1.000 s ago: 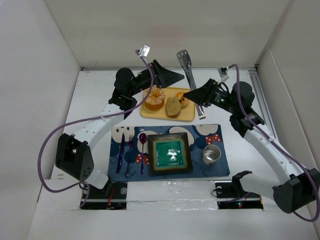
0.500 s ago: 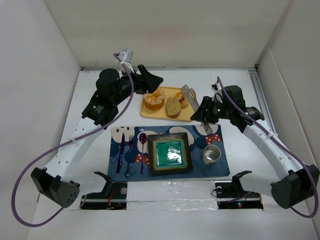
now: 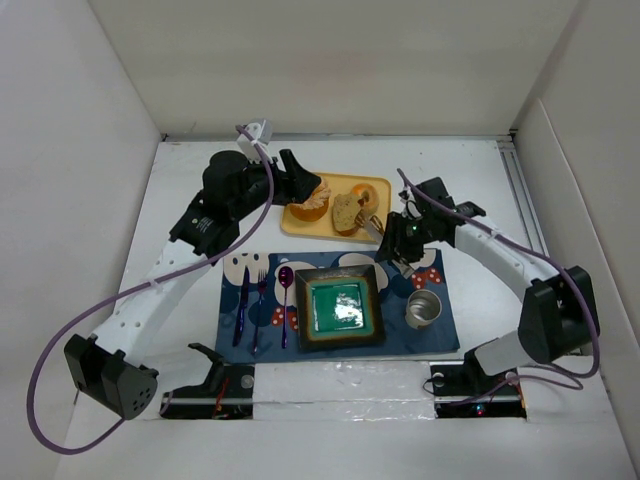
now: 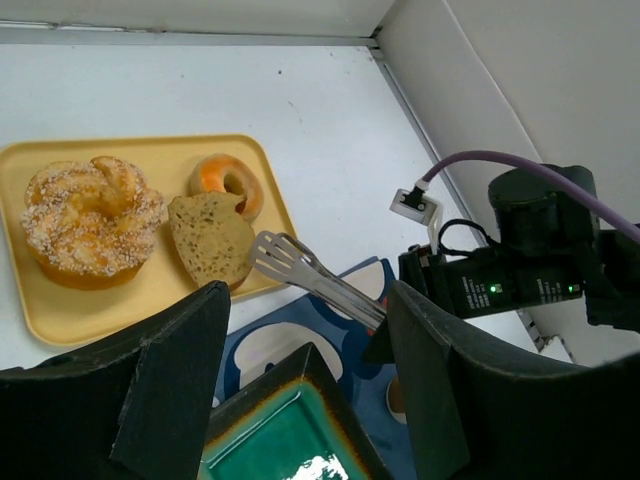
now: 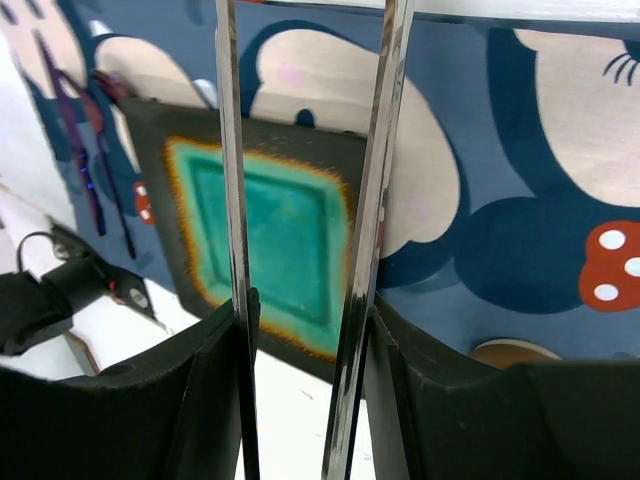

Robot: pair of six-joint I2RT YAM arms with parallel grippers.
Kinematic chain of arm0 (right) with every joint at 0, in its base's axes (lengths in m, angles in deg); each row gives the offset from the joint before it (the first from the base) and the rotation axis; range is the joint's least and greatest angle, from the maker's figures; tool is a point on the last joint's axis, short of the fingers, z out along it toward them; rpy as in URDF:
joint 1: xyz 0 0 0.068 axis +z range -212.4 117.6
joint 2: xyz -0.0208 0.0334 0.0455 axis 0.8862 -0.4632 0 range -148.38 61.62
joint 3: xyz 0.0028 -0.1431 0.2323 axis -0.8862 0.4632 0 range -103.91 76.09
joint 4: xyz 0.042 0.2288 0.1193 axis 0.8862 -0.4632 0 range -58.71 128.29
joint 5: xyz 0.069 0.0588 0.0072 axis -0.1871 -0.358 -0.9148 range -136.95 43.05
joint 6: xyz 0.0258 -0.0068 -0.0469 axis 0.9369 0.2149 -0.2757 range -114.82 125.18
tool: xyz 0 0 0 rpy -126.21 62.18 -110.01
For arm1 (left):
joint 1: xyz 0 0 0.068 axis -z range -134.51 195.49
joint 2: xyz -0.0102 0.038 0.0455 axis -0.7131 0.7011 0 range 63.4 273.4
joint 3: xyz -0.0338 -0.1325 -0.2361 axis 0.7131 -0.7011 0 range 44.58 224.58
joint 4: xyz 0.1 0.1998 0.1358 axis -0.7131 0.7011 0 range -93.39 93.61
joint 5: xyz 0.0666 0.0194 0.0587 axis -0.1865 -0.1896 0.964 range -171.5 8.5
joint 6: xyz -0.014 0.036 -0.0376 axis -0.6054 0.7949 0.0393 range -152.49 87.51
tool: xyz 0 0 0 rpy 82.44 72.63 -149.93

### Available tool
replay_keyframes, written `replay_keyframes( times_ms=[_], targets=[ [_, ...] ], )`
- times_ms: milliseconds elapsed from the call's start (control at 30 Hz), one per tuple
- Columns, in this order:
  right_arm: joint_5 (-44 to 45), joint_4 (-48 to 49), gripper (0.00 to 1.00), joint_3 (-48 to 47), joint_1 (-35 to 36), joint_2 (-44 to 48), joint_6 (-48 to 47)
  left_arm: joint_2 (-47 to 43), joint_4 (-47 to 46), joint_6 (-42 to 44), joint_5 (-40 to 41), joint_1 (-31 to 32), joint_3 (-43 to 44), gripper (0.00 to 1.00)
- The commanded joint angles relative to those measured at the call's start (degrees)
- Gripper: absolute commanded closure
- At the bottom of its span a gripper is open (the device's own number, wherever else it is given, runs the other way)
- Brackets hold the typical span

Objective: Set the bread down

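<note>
Your right hand (image 3: 398, 238) is pinching a pair of metal tongs (image 4: 312, 277) near the handle end, with one finger pressed against each arm. The two arms stand apart, and the right wrist view shows the green plate (image 5: 270, 235) through the gap. The tong tips sit at the near right edge of the yellow tray (image 4: 160, 152), just beside the slice (image 4: 212, 240). You cannot tell whether they touch it.

All the bread (image 3: 347, 212) lies on that tray, toward the far side of the desk (image 3: 470, 170). The bun (image 4: 90, 222) is on the left, the slice to its right, and the bagel (image 4: 225, 183) just beyond the slice.

Your left hand (image 3: 303, 182) hangs above the tray's left end by the bun, fingers spread wide with nothing between them.

Nearer you, the plate sits on a blue placemat (image 3: 395, 335). A knife (image 3: 242, 300), fork (image 3: 260, 305) and spoon (image 3: 285, 300) lie to its left, and a metal cup (image 3: 424, 308) stands to its right.
</note>
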Motion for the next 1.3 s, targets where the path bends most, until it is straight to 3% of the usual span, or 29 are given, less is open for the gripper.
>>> replay_keyframes(
  times_ms=[0,233,367,600,800,867,1033,1267],
  targets=[
    [1.8,2.2,0.52,-2.9,0.4,-1.3,-0.7,-0.3,-2.7,1.3,-0.9,-0.1,-0.8,0.41],
    [1.4,3.7,0.52,-6.1,0.4,-6.4,-1.1,0.1,-2.4,2.5,-0.2,-0.6,-0.6,0.41],
    [-1.0,5.2,0.58,-6.6,0.4,-7.7,-1.5,0.2,-2.2,2.8,-0.1,-1.2,-0.9,0.41],
    [-3.9,7.4,0.53,-6.2,-0.7,-8.3,-1.8,0.3,-2.2,2.8,0.1,-1.2,-1.3,0.42],
    [-5.5,9.5,0.63,-6.2,-1.7,-9.7,-1.2,0.3,-1.5,3.5,0.7,-1.2,-1.0,0.42],
    [-5.4,9.3,0.75,-5.9,-1.7,-9.2,-0.9,0.6,-1.3,3.5,0.8,-1.2,-0.9,0.42],
    [-4.8,5.2,0.78,-4.6,-1.7,-3.9,-1.0,0.8,-1.3,3.4,0.5,-1.2,-0.8,0.42],
    [-5.4,-7.3,0.80,2.0,0.9,12.7,-3.2,3.0,-1.1,4.5,0.4,-1.2,0.8,0.42]
  ],
)
